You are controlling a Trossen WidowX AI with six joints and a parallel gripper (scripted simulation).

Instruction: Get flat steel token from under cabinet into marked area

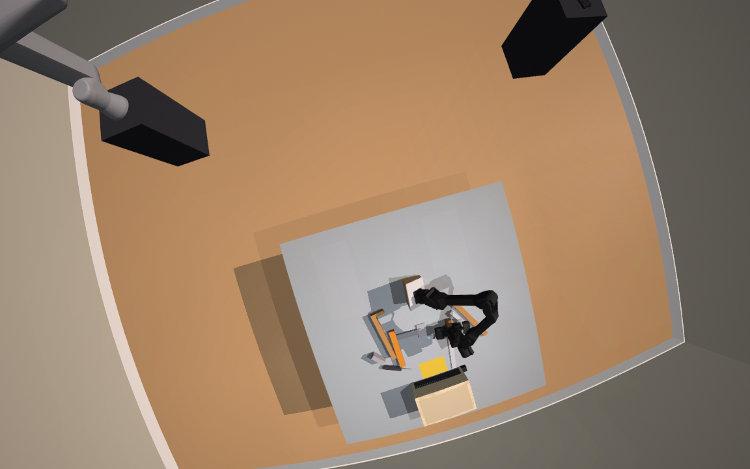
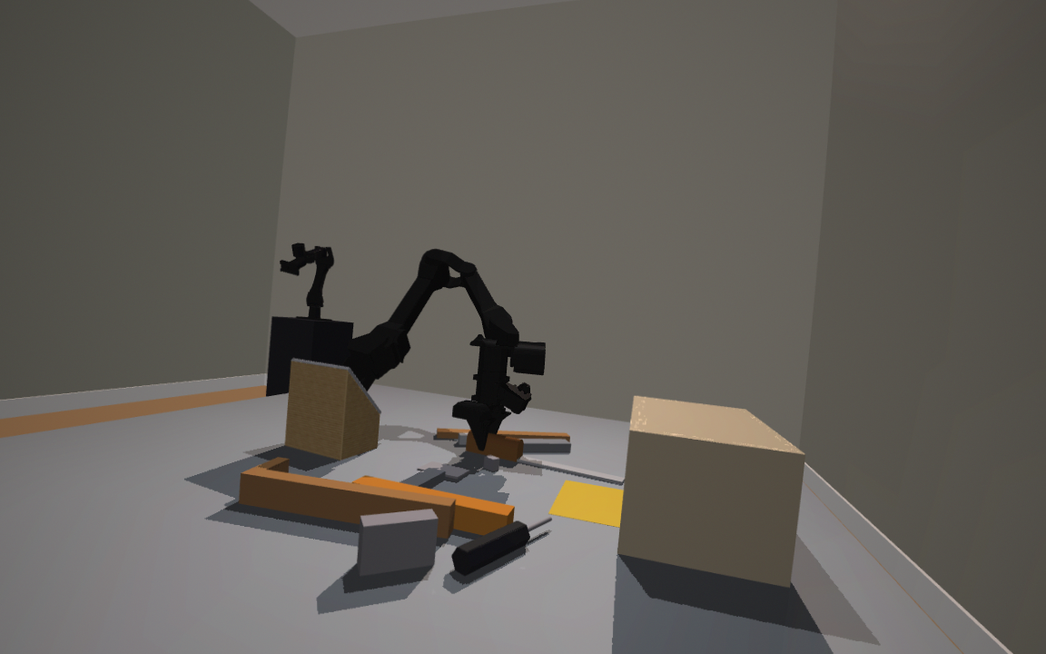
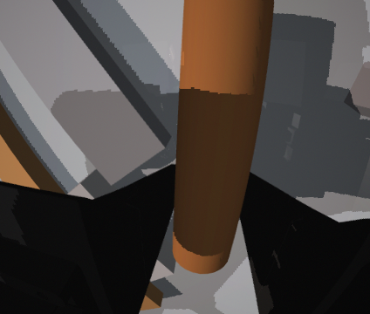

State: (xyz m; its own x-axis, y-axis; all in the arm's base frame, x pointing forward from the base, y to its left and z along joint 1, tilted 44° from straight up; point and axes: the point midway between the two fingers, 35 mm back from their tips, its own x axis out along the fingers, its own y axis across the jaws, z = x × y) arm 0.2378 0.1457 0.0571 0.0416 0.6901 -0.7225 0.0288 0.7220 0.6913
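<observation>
My gripper [image 2: 484, 432] [image 1: 446, 333] [image 3: 208, 176] is low over the table and shut on a round orange-brown wooden handle [image 3: 216, 144] [image 2: 504, 444] that lies on the table. A thin pale rod [image 2: 584, 470] runs from this handle towards the tan cabinet [image 2: 709, 488] [image 1: 446, 403]. The yellow marked area [image 2: 587, 502] [image 1: 432, 366] lies in front of the cabinet's dark vent slots [image 1: 439, 378]. The steel token does not show in any view.
A tan wedge block [image 2: 323, 411] [image 1: 413, 288] stands behind. An L-shaped brown beam [image 2: 315, 491], an orange beam [image 2: 469, 506], a grey block [image 2: 397, 540] and a black screwdriver [image 2: 488, 547] lie to the left of the marked area. A flat orange slat [image 2: 530, 434] lies behind the gripper.
</observation>
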